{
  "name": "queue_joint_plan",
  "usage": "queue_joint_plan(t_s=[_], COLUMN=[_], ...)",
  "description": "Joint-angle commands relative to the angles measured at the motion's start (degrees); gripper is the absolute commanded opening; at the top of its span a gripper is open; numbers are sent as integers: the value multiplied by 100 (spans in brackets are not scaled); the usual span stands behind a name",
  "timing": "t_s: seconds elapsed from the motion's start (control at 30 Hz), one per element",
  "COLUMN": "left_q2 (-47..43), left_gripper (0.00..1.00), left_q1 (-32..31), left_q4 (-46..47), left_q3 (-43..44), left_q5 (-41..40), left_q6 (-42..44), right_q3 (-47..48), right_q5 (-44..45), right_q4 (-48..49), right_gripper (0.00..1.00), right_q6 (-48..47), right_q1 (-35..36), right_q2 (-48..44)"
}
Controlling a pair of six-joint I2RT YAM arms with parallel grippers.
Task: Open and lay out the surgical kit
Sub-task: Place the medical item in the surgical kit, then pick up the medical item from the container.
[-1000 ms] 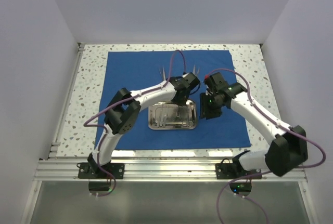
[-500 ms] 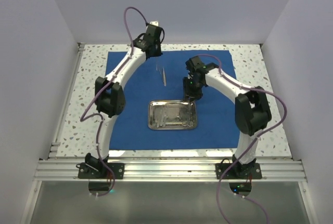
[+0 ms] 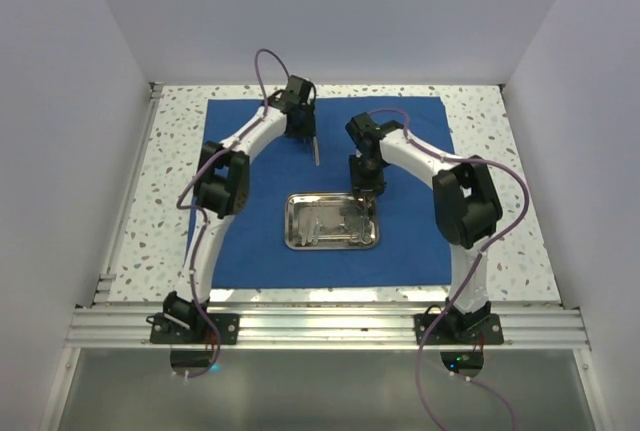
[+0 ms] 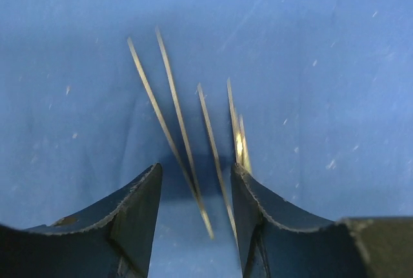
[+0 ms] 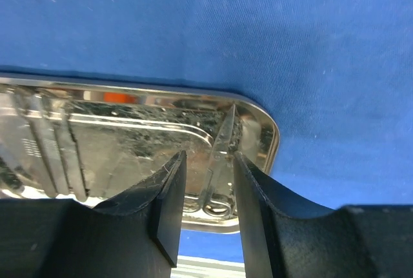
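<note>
The royal-blue cloth (image 3: 240, 161) lies spread flat on the table. The steel tray (image 3: 291, 223) sits on its near middle with several slender instruments inside. My left gripper (image 3: 302, 137) hovers low over the cloth's far part and stands open. Two silver tweezers (image 4: 173, 133) (image 4: 216, 142) lie on the cloth between its fingers (image 4: 135, 217), seen from above as a thin silver sliver (image 3: 316, 153). My right gripper (image 3: 366, 189) is open over the tray's far right corner. Its fingers (image 5: 169, 194) straddle scissor-like forceps (image 5: 222, 152) lying in the tray (image 5: 271, 137) without touching them.
Speckled tabletop (image 3: 170, 171) borders the cloth on the left, right and far sides. White walls enclose the table on three sides. An aluminium rail (image 3: 320, 326) with both arm bases runs along the near edge.
The left arm swung from the tray to the cloth's far part and its jaws opened, leaving tweezers on the cloth. The right arm moved from beside the tray to over its far right corner.
</note>
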Motion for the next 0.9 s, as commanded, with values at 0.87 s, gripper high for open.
queue_joint_plan(t_s=[0.87], left_q2=[-4541], left_gripper=[48], left_q1=[107], left_q4=[-584], left_q3=[-2967], left_q5=[-347], left_q6=[241], right_q3=[-193], right_q5=[1482], right_q4=[637], right_gripper=[25], right_q6=[672], right_q1=[302], right_q2=[1622])
